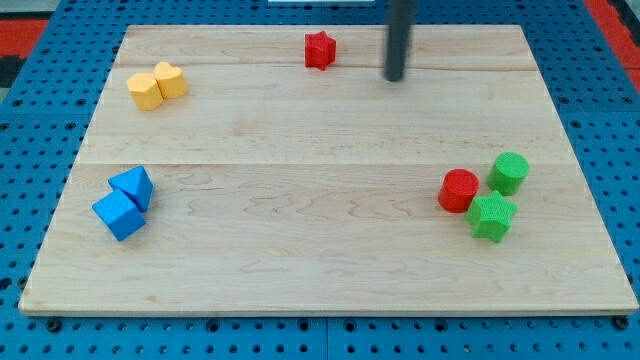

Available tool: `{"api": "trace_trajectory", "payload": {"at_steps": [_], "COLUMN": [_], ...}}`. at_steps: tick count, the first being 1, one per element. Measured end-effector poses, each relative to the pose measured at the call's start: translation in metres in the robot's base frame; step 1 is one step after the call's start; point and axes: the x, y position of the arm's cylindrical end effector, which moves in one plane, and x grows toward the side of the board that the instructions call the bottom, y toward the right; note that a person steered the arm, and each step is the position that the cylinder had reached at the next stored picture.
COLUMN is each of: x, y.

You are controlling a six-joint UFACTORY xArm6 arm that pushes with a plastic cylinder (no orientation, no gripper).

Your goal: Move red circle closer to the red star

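The red circle (459, 190) sits at the view's right, lower half of the wooden board (320, 250). The red star (319, 50) sits near the view's top, slightly left of centre. My tip (395, 78) is near the view's top, to the right of the red star and well above the red circle, touching no block. The rod rises from it out of the view's top.
A green circle (509, 172) and a green star (492, 217) sit right next to the red circle on its right. Two yellow blocks (157, 85) lie at the top left. Two blue blocks (124, 203) lie at the lower left.
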Motion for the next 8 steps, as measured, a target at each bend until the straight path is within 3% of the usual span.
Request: {"api": "trace_trajectory", "payload": {"at_steps": [1,2,5,7,8], "x": [0.068,0.096,0.185,0.178,0.142], "y": [0.027,0.083,0.074,-0.044,-0.042]}}
